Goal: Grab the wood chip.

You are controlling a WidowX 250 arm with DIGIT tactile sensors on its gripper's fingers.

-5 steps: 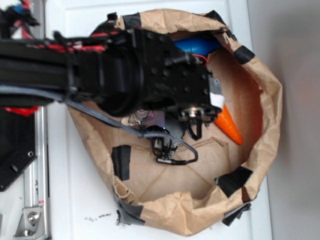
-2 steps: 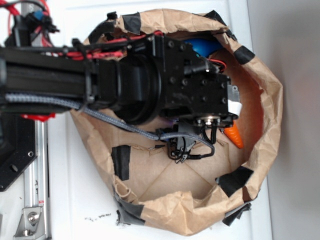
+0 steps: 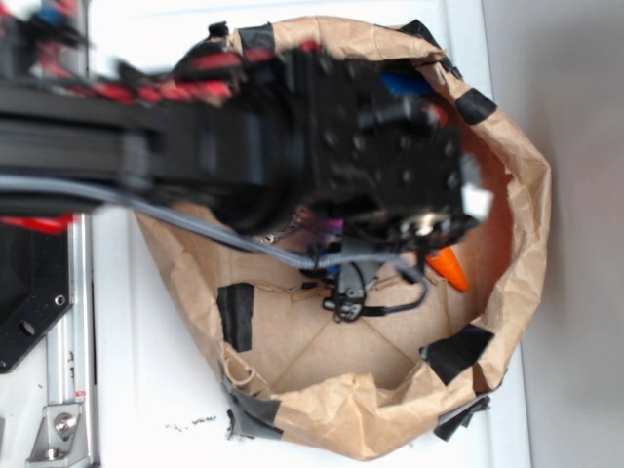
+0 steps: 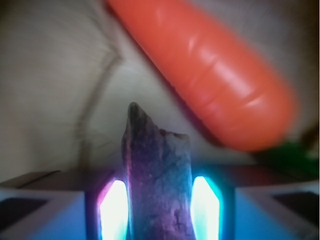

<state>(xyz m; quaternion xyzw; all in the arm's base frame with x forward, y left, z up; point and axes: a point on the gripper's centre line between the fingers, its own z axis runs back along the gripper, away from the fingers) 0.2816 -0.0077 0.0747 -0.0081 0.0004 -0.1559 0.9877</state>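
Wood chip (image 4: 157, 185) clamped in gripper (image 4: 157, 210).
Dark, streaky grain, ragged pointed tip; toy carrot (image 4: 210, 75) fills upper right, apart.

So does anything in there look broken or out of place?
The paper bag is crumpled and patched with black tape, so it looks well worn. The wood chip between the fingers of the hand has ragged ends. The carrot looks undamaged.
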